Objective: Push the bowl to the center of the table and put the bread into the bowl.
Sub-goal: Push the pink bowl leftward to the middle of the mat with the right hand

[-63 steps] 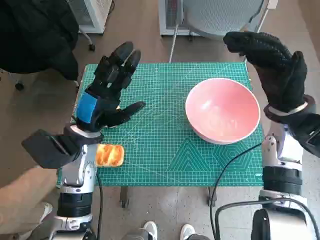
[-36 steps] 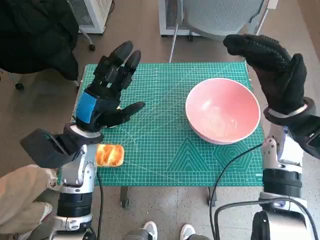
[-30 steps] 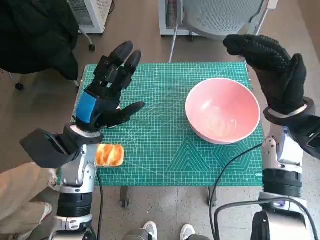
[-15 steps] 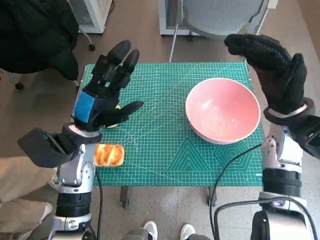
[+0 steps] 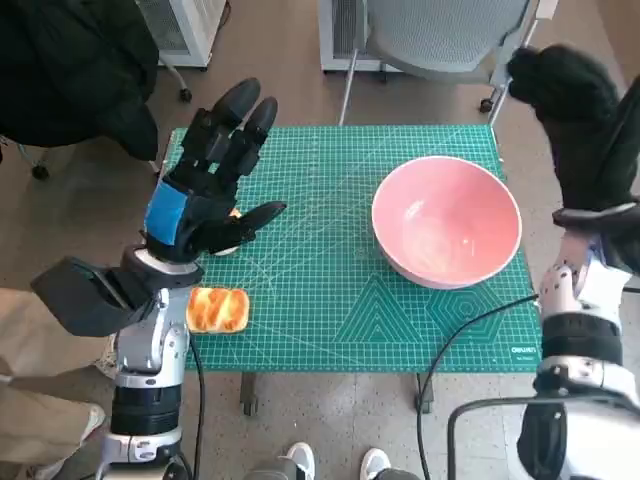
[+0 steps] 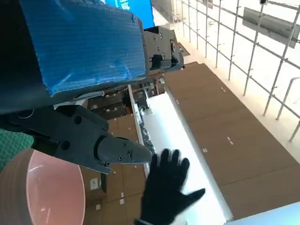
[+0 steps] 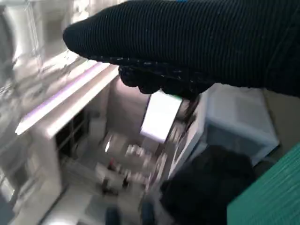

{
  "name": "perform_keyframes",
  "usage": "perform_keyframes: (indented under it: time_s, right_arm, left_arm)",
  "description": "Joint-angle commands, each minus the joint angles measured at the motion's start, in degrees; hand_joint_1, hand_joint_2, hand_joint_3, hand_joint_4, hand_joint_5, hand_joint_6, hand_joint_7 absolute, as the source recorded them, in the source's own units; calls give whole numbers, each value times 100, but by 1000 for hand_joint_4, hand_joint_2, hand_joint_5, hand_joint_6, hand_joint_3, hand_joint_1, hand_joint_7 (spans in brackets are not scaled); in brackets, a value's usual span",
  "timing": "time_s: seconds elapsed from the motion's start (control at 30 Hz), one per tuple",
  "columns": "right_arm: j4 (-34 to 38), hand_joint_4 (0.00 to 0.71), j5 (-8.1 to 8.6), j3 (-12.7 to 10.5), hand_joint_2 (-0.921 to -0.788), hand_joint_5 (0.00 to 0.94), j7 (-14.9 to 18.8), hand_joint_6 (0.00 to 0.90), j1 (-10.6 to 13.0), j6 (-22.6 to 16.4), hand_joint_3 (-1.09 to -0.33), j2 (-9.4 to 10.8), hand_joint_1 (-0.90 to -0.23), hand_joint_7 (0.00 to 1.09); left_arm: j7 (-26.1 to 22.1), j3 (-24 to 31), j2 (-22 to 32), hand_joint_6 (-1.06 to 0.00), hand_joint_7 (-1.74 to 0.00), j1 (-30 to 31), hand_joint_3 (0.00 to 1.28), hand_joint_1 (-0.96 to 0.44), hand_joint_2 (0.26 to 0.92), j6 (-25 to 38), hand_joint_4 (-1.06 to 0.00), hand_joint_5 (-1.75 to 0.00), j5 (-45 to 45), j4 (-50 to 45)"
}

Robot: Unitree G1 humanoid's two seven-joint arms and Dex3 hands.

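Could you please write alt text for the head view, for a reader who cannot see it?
A pink bowl sits empty toward the right of a green cutting mat, and a bread roll lies near its front left edge. The left hand is raised, open, over the mat's left side, and the gloved right hand is raised beyond the bowl.

Pink bowl (image 5: 446,220) on a green mat (image 5: 330,300) ruled with a pale grid — golden-brown bread (image 5: 217,309) at its edge. Left hand (image 5: 205,190) black with blue tape; right hand (image 5: 585,115) black knit.
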Motion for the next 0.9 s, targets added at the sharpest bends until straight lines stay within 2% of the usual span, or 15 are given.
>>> perform_keyframes:
  time_s: [0.03, 0.33, 0.73, 0.9]
  right_arm:
    - [461, 208, -262, -12, -921, 0, -542, 308, 4, 268, -910, -42, -722, 14]
    - [697, 210, -564, 20, -921, 1, -1155, 335, 92, 700, -926, -24, -714, 28]
    - [840, 240, -873, 14, -921, 14, -1524, 353, 250, 1219, -948, 9, -697, 37]
    - [873, 274, -939, 2, -921, 25, -1637, 372, 331, 1423, -967, 25, -658, 47]
  left_arm:
    - [47, 16, 25, -1, -415, 117, 184, -331, 921, 56, -92, 0, 9, -153]
    - [86, 22, 62, 1, -415, 210, 187, -326, 921, 84, -90, 0, 38, -280]
    - [134, 32, 118, 1, -415, 307, 194, -309, 921, 114, -93, -2, 72, -418]
    - [158, 41, 150, 1, -412, 364, 196, -299, 921, 136, -93, -1, 78, -496]
